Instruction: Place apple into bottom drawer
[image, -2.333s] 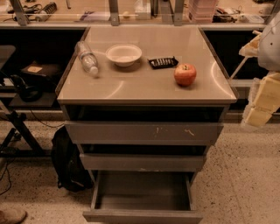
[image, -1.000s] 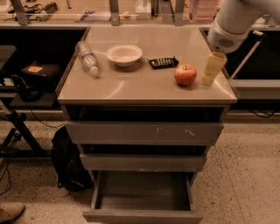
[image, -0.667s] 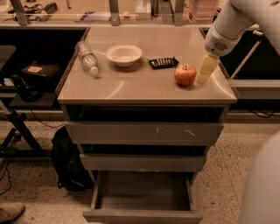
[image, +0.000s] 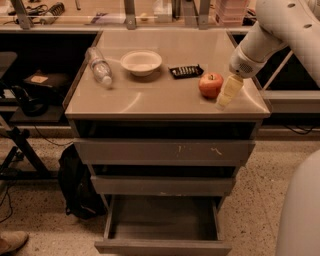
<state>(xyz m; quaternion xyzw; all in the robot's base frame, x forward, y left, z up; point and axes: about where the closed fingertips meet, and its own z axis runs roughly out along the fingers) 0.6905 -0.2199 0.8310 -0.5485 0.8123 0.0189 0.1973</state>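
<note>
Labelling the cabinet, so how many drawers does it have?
3, stacked: top drawer, middle drawer beneath, bottom drawer lowest and pulled open. The tool is beside the apple.

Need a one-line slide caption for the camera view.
Claw beside the round red apple on the grey cabinet top; lowest grey metal drawer open below.

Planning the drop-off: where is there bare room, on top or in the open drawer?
The bottom drawer shows a bare floor. On the cabinet top, the front strip between bottle and apple is free. Crowded: right front corner, where the end effector sits beside the apple.
</note>
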